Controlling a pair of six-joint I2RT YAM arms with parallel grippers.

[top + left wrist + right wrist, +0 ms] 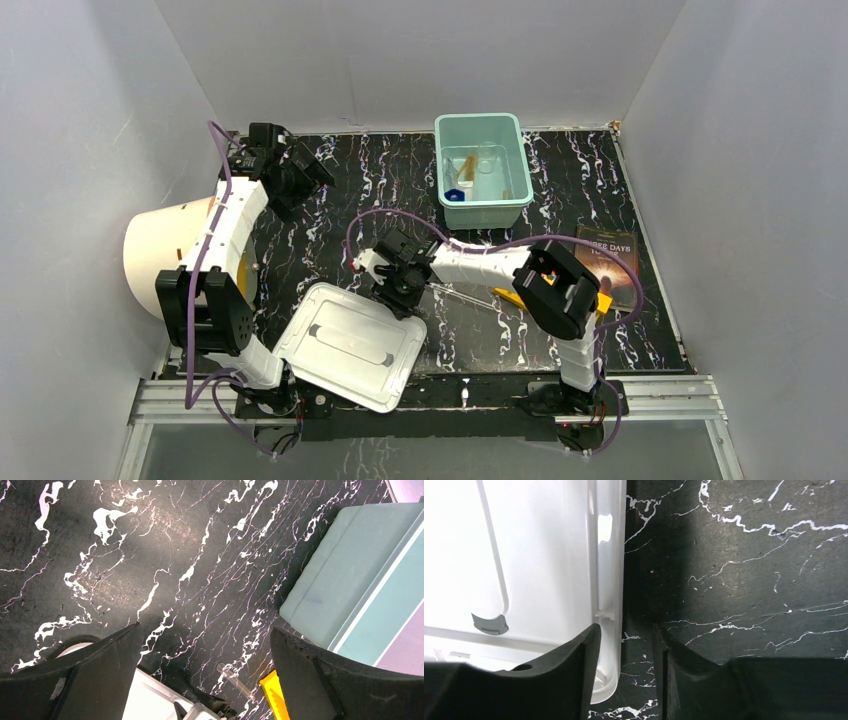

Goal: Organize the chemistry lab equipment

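Thin glass rod (465, 297) lies flat on the marbled table (350, 200), its long axis roughly left-right, between the white lid (350, 345) and the yellow holed rack (604, 302). We see the right gripper (626, 630) slightly parted astride the lid's rim. The left gripper (205, 645) is wide apart, holding nothing.

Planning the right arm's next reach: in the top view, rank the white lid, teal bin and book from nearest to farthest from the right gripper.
1. white lid: at the right gripper fingertips, near-left.
2. teal bin: toward the back wall.
3. book: far right.
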